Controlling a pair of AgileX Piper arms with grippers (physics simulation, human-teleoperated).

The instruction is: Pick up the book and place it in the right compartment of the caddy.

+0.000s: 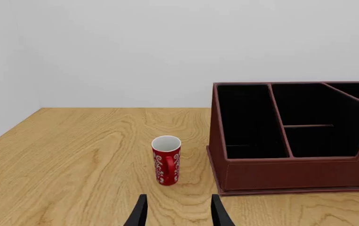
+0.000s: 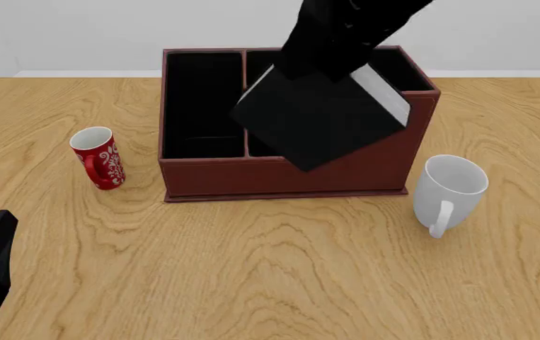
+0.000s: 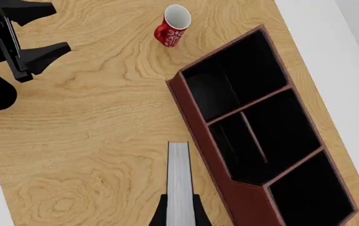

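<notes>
one book clamped in right gripper, tilted above caddy; left gripper parted, idle; next: shift over right compartment, lower.

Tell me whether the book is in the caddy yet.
Not yet. The book hangs tilted in the right gripper, above the caddy; the right wrist view shows all three sections black and empty.

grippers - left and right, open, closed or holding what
left gripper: open, holding nothing.
right gripper: shut on the book, above the caddy.
</notes>
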